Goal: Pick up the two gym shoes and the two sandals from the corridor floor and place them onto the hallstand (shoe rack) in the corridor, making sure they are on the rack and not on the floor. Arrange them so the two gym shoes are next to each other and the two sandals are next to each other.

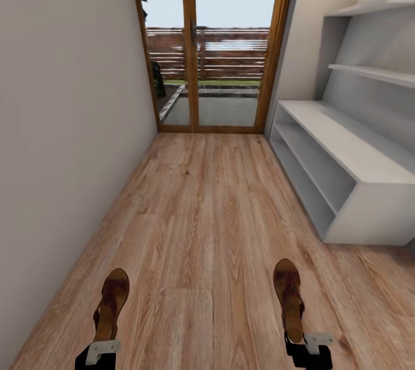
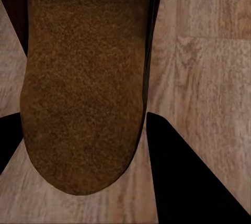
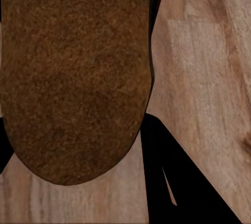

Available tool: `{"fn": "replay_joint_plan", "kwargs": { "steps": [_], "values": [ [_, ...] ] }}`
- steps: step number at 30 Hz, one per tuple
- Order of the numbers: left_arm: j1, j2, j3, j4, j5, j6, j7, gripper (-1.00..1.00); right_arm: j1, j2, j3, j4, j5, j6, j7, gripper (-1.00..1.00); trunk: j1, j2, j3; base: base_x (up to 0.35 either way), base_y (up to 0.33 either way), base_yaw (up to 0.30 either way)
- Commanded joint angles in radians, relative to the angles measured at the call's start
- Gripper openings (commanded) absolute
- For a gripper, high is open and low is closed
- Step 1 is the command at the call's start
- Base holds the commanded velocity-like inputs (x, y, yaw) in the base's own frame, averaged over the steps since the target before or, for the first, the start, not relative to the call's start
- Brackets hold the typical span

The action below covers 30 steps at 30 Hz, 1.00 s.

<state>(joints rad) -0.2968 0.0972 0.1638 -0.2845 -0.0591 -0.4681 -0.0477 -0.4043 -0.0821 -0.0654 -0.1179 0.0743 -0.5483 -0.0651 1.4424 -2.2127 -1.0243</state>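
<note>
**Both grippers carrying sandals, rack not yet loaded**

Left gripper clamped on the heel end of one dark brown sandal, toe pointing up the corridor. Right gripper clenched the same way on the second sandal. Both wrist views looking down past a grainy brown sole to wood planks below, dark fingers flanking each sole, so both sandals judged lifted rather than lying on the corridor floor.

White-grey hallstand standing ahead of the right sandal and off to its right, against the right-hand wall, well apart from both grippers. Bench top and both open shelves bare as far as visible; floating shelves above likewise. Glass door closing the corridor beyond the hallstand.

Progress, as a judgement: sandals picked up, none placed yet. Remaining: approaching the hallstand, setting the two sandals side by side, then fetching the gym shoes and pairing them on the rack.
</note>
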Motion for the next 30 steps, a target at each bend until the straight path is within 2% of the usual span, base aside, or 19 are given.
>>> {"fn": "replay_joint_plan", "kwargs": {
  "steps": [1,20,30],
  "values": [
    [-0.001,-0.001,0.008,0.001,-0.010,-0.003,-0.004,-1.00,-0.001,0.000,-0.007,0.001,0.004,-0.003,0.000,-1.00,0.000,0.000,-0.001,0.326,0.110,0.000],
    [-0.001,-0.001,0.008,0.001,-0.010,-0.003,-0.004,-1.00,-0.001,0.002,-0.007,0.001,0.005,-0.002,0.004,-1.00,0.000,0.000,-0.001,0.334,0.085,-0.005],
    [-0.001,-0.001,0.008,0.001,-0.010,-0.003,-0.004,-1.00,-0.001,0.002,-0.007,0.001,0.005,-0.002,0.004,-1.00,0.000,0.000,-0.001,0.321,0.162,-0.202]
  ]
}}
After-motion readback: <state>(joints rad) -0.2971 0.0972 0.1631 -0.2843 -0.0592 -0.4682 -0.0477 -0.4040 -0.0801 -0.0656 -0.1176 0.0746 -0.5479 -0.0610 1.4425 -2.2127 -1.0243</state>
